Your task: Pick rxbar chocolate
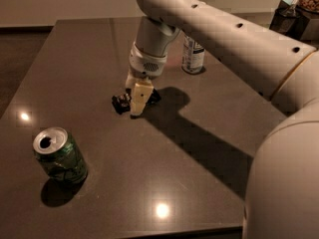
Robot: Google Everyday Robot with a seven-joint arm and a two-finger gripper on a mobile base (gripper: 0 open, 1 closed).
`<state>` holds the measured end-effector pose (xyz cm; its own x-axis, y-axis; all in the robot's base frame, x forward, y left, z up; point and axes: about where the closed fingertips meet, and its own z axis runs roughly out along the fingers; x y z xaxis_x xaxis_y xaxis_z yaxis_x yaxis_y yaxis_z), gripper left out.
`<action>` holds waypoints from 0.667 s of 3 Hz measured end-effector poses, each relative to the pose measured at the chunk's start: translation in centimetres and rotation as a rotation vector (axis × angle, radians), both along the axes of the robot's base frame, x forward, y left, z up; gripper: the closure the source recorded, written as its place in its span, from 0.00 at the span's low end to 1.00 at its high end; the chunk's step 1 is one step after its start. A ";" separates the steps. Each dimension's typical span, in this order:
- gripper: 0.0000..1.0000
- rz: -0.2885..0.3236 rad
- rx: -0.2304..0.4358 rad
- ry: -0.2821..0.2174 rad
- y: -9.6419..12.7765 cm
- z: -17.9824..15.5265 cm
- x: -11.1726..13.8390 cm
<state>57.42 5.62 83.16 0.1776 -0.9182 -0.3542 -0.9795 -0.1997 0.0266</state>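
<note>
**RXBAR CHOCOLATE: GRASP HAZARDS AND CONDITION**

**1. Hazards**

- The rxbar chocolate [121, 103] lies flat and low. If the grip is set too high, the bar is likely to be nudged along the glossy table [79, 54] rather than clamped.
- The wrapper is judged to be slick. If only loose wrapper is caught, the bar may slip out during the lift.
- A hold taken away from the bar's middle would let it pivot or droop.
- The gripper [137, 108] is placed at the table surface. Any further downward travel would press its tip into the tabletop.

**2. Condition and position of the bar**

- The bar is located a little left of the table's centre.
- A black, crinkled end with pale markings is seen at 9 o'clock of the gripper.
- A dark patch at 3 o'clock may be the other end or only shadow.
- The middle of the bar is hidden by the gripper, which is lowered directly over it.
- Whether the gripper is spread or pinching the bar cannot be told.

**3. Surroundings**

- A green soda can [60, 156], upright and opened, is placed at 7 o'clock of the bar, well apart.
- A labelled drink container [193, 56] is placed at 1 o'clock, well apart, its top hidden by the arm [209, 29].
- Neither is judged to obstruct a straight lift.
</note>
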 end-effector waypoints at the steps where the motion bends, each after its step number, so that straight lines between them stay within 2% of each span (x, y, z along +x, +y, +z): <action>1: 0.62 0.006 -0.002 0.006 0.0 0.0 0.0; 2: 0.86 0.006 -0.002 0.007 0.0 0.6 0.0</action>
